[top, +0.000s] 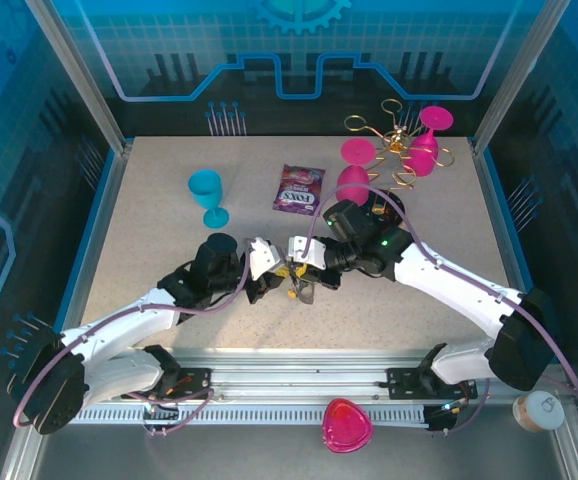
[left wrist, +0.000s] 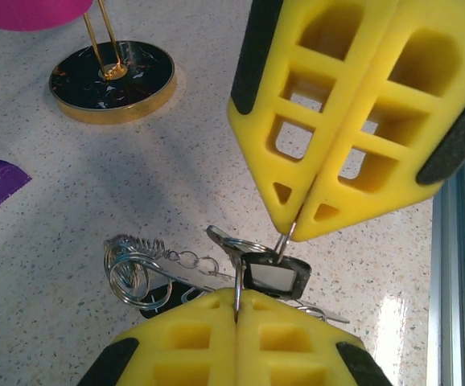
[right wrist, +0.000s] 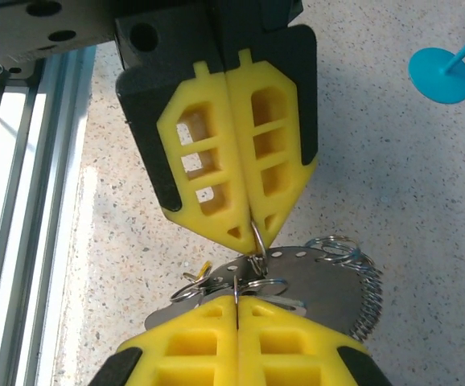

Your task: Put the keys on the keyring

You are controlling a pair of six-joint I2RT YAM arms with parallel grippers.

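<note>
1. Several keys (left wrist: pixel 274 276), one black-headed, hang bunched above the near middle of the table (left wrist: pixel 63 209).
2. Beside them trails the coiled stretch of the keyring (left wrist: pixel 136 269).
3. Closed left gripper (left wrist: pixel 236 310) pinches the keyring's thin wire; closed right gripper (left wrist: pixel 290 231) pinches the keys' small loop.

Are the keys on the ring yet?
Not clearly. Done: the left gripper and right gripper are both shut on thin wire. In hand: a black-headed key sits between them. Left: getting keys fully onto the keyring; I can't tell if any is on.
</note>
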